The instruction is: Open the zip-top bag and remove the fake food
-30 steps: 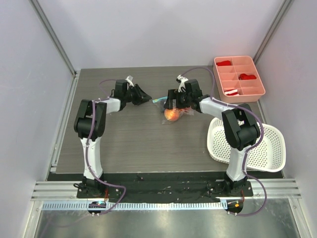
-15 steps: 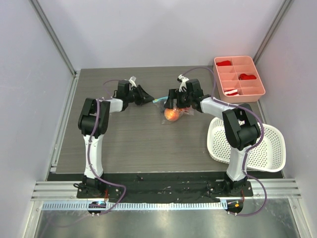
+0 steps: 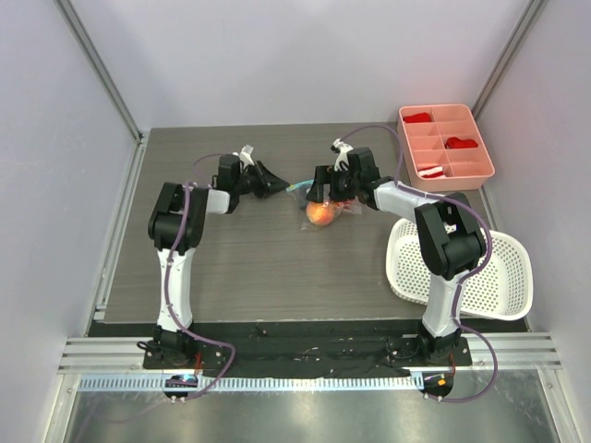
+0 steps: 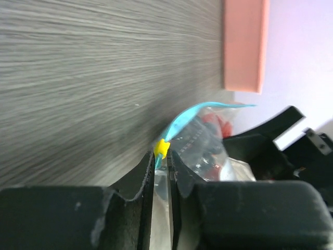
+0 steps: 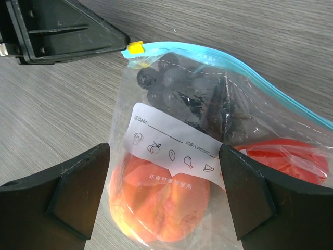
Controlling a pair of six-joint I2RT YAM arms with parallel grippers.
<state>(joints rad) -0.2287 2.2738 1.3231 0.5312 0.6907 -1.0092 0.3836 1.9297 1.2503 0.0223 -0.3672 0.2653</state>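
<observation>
The zip-top bag (image 3: pixel 325 209) lies at the table's middle back, clear with a teal zip strip (image 5: pixel 234 60) and a yellow slider (image 5: pixel 136 48). Inside are an orange-peach fruit (image 5: pixel 161 208), a black berry cluster (image 5: pixel 177 88) and a red piece (image 5: pixel 281 156). My left gripper (image 3: pixel 280 185) is at the bag's left end. In the left wrist view its jaws (image 4: pixel 162 156) are closed on the strip's end just behind the slider (image 4: pixel 162 148). My right gripper (image 5: pixel 164 192) is open, one finger on each side of the bag over the fruit.
A pink divided tray (image 3: pixel 420 148) with red and white bits stands at the back right; its edge shows in the left wrist view (image 4: pixel 244 47). A white perforated basket (image 3: pixel 499 277) lies at the right, near my right arm.
My left arm has shifted a little to the right, bringing its gripper up to the strip's end. The bag and my right gripper have stayed in place.
</observation>
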